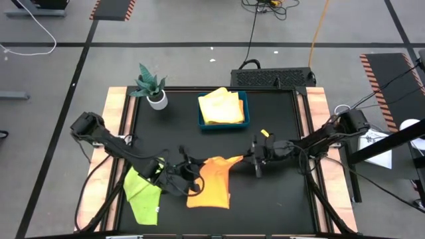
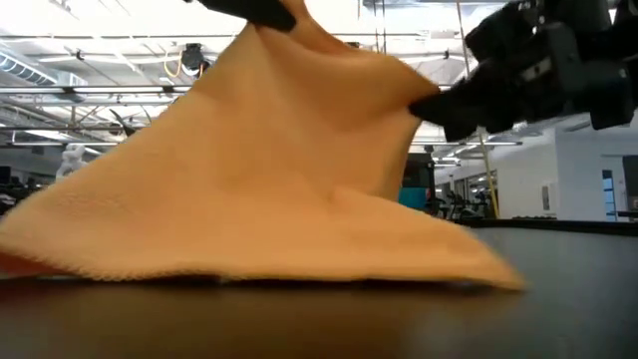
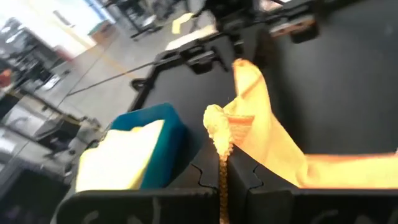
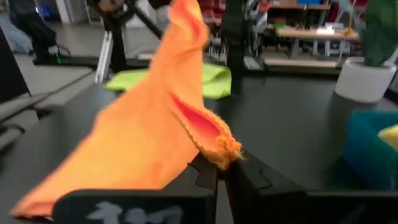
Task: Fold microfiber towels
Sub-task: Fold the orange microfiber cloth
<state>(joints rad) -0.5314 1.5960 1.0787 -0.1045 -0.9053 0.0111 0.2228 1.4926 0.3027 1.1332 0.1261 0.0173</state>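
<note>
Now pinched at two corners: orange towel (image 1: 212,180) mid-table, left gripper (image 1: 188,174) clamped on its far-left corner, right gripper (image 1: 251,159) clamped on the far-right one. Far edge stretched between them, rest draped on the table (image 1: 279,199).

Even, bright overhead light fills the high view; shadows on the black table (image 1: 279,192) are faint. In the low view, ceiling strip lights glare toward 11 and 1 o'clock, and the orange towel (image 2: 269,189) close to the lens is soft. Both wrist views are motion-blurred, backgrounds out of focus, with the table sheen pale toward 3 o'clock.
</note>
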